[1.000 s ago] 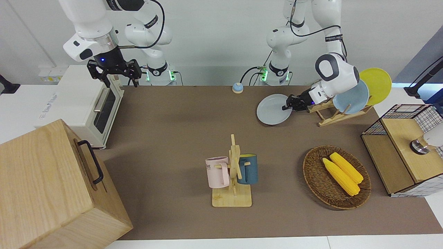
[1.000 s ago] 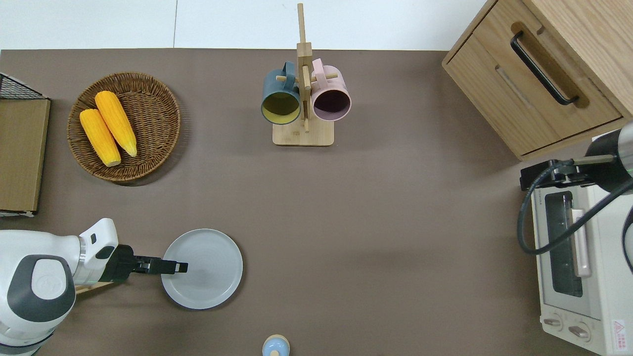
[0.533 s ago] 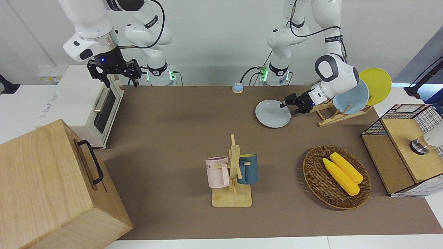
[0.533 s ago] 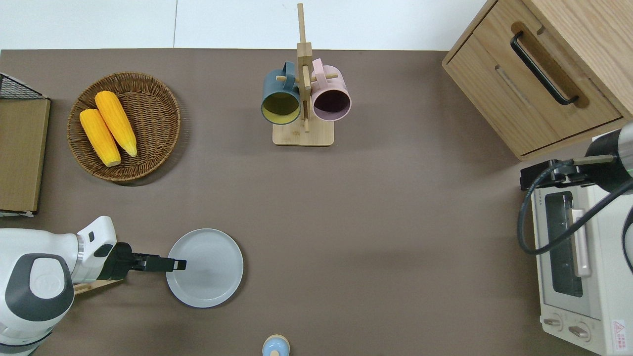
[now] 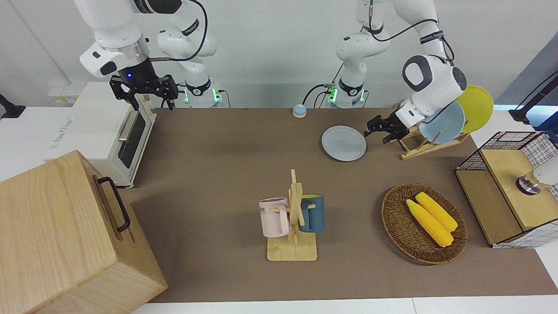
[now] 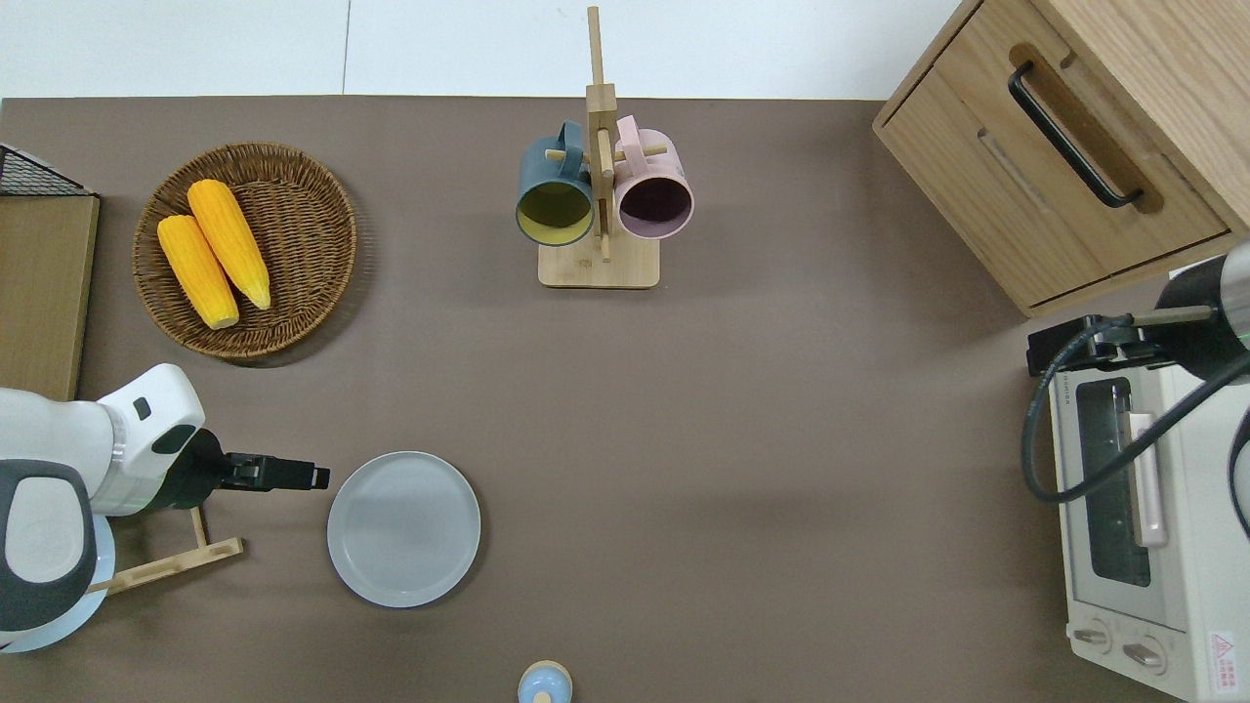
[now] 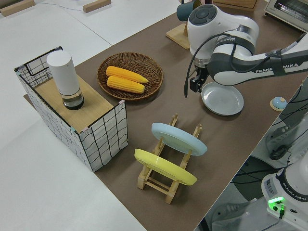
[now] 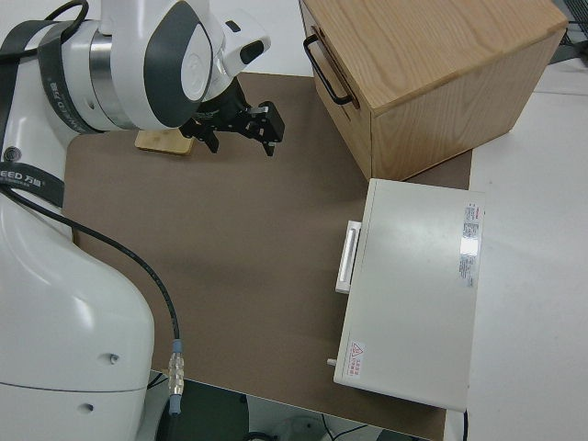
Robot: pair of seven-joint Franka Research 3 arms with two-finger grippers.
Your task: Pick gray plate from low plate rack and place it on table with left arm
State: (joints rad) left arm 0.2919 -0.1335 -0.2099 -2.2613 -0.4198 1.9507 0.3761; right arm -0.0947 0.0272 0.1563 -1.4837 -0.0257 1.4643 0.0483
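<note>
Gray plate (image 6: pixel 403 528) lies flat on bare desk (image 6: pixel 762 439); left tool (image 6: pixel 314 477), open and empty, hangs just beside its rim.

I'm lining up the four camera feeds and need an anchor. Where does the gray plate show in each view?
Front view: gray plate flat on the table, beside the low plate rack.
Overhead view: near the bottom edge, toward the left arm's end.
Left side view: flat under the left arm's forearm.
Right side view: not in it.
Shared landmark: the wicker basket holding two corn cobs, farther from the robots than the plate.
</note>
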